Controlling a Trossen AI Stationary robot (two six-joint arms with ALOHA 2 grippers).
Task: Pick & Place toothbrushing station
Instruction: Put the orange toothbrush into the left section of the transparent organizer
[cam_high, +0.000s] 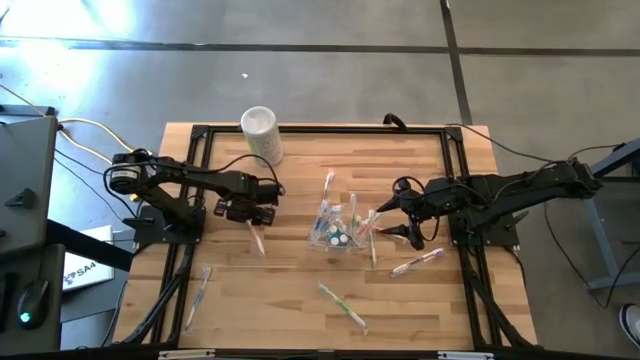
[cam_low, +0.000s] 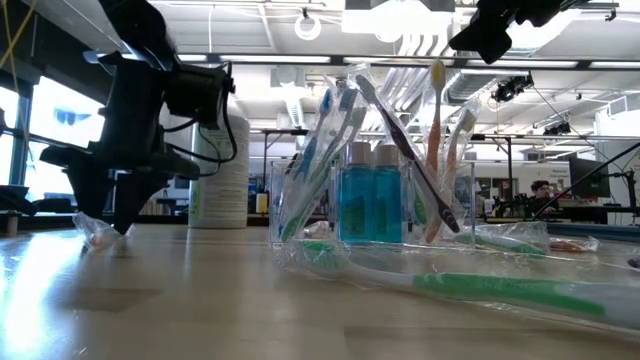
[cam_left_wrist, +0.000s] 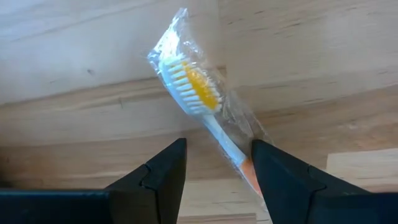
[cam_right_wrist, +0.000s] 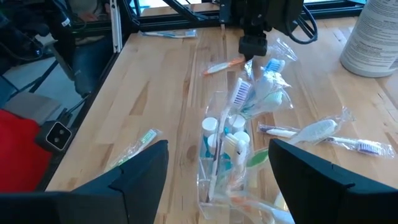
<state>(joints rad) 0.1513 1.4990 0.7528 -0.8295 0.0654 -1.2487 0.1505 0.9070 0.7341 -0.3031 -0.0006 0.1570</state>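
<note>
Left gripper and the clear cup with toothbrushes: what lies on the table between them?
In the high view, only bare wood lies between the left gripper and the clear cup; the wrapped orange toothbrush lies just below the gripper.

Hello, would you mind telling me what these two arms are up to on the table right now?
The left gripper is down at the table with its open fingers either side of a wrapped orange-bristled toothbrush, not yet gripped. The right gripper, also open and empty, hovers beside the clear cup, which already holds several toothbrushes and small bottles of blue liquid. More wrapped toothbrushes lie loose on the wood.
</note>
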